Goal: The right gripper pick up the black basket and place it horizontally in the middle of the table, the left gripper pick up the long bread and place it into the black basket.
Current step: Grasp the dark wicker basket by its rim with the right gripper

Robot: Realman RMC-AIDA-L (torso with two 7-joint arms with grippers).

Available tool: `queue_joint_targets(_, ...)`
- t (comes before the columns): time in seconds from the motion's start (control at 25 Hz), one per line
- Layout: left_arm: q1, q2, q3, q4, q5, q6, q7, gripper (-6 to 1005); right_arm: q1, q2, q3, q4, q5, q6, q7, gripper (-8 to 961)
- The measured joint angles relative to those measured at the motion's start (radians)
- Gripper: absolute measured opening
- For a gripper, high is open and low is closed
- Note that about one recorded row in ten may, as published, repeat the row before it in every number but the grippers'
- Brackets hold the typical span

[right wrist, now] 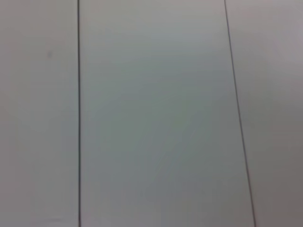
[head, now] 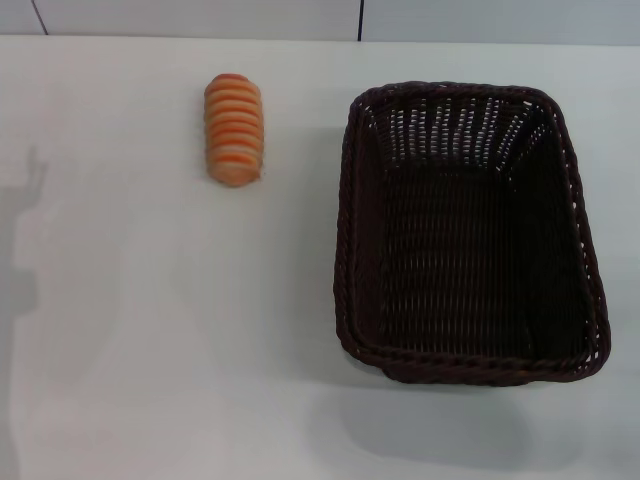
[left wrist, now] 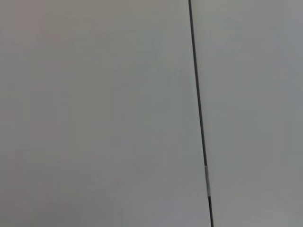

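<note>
One basket, one loaf, no pincer in sight.
One black basket (head: 470, 235) sits by the desk's (head: 150, 330) right edge; one long bread (head: 234, 129) lies apart, near the far edge.

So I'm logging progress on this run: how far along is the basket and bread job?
Nothing looks done yet. The black basket sits empty at the right of the table, lengthwise away from the robot, not turned horizontal or centred. The long bread lies apart on the table, far left of it. Neither gripper is in view. Both steps remain.
</note>
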Motion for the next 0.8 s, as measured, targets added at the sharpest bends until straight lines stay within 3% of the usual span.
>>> queue_joint_targets(0.32,0.001,0.001,0.008,-0.001,0.0,0.003,0.0,855,-0.007,-0.002,-0.033,-0.028,-0.001,0.013,0.001,832)
queue_joint_targets(0.44,0.001,0.002,0.008,-0.001,0.0,0.003,-0.004,855,-0.014,-0.021,-0.049,-0.092,-0.003,-0.012,-0.007,832)
queue_joint_targets(0.48,0.0,0.002,0.008,-0.001,0.0,0.003,-0.004,855,-0.028,-0.063,-0.059,-0.2,-0.02,-0.077,-0.05,832)
queue_joint_targets(0.52,0.0,0.002,0.008,-0.001,0.0,0.003,-0.004,855,-0.028,-0.063,-0.059,-0.2,-0.02,-0.077,-0.05,832)
queue_joint_targets(0.56,-0.001,0.002,0.009,-0.001,0.0,0.003,-0.003,855,-0.036,-0.089,-0.06,-0.274,-0.028,-0.128,-0.087,832)
queue_joint_targets(0.6,-0.004,0.002,0.011,-0.001,0.0,0.001,-0.002,855,-0.058,-0.161,-0.047,-0.492,-0.023,-0.311,-0.244,832)
queue_joint_targets(0.64,-0.004,0.002,0.011,-0.001,0.0,0.001,-0.002,855,-0.058,-0.161,-0.047,-0.492,-0.023,-0.311,-0.244,832)
queue_joint_targets(0.76,-0.011,0.003,0.012,-0.001,0.0,-0.002,-0.001,855,-0.086,-0.245,0.012,-0.783,0.021,-0.564,-0.439,831)
queue_joint_targets(0.8,-0.012,0.003,0.012,-0.001,0.0,-0.002,-0.001,855,-0.102,-0.263,0.054,-0.881,0.036,-0.656,-0.478,831)
